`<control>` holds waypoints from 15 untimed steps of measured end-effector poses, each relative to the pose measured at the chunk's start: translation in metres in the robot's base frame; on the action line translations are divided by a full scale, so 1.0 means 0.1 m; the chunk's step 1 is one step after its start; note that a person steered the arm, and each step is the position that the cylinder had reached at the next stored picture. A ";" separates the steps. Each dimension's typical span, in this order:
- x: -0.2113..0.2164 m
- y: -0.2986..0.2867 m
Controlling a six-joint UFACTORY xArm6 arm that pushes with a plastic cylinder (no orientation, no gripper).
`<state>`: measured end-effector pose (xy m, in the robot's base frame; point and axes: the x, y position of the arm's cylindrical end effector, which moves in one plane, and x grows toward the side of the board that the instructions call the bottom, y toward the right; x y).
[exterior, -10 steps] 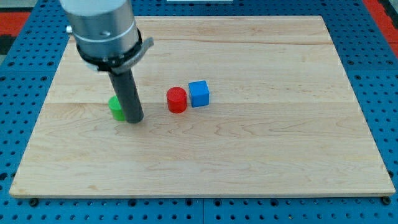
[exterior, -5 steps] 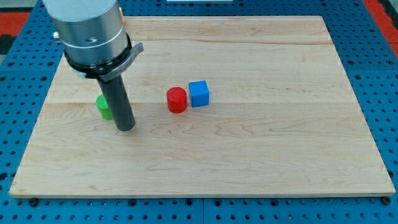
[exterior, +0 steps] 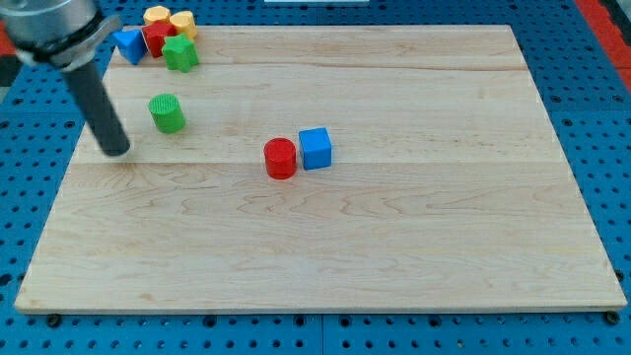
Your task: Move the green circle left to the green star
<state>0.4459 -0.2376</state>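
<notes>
While the arm has swung away toward the view's left over the last second, the green circle [exterior: 168,112] has travelled left and upward in the board's left part and now stands free, just to the right of the rod's tip [exterior: 117,152] and slightly above it. A narrow gap of bare wood separates them, so the tip is not touching the circle. The rod is a plain pusher with nothing to open or close, and it holds nothing.

Up and to the right of the tip, near the board's top left corner, lies a tight cluster: the green star [exterior: 180,53], a red block [exterior: 158,38], a blue block [exterior: 128,44] and two yellow blocks [exterior: 170,19]. The circle sits below the star, near it but apart, and not clearly to its left, so the task looks close to done but probably unfinished.

Far off to the tip's right, a red cylinder [exterior: 280,158] and a blue cube [exterior: 315,148] touch each other, well clear of any path. The red block beside the star could crowd the spot on its left.
</notes>
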 end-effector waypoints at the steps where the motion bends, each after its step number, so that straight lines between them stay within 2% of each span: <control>1: 0.00 0.21; 3: -0.24 0.68; 5: -0.91 0.61; 6: -1.07 0.50; 8: -0.80 0.24; 9: -1.04 0.10; 12: -1.11 0.10; 15: -1.42 0.10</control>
<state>0.3038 -0.2274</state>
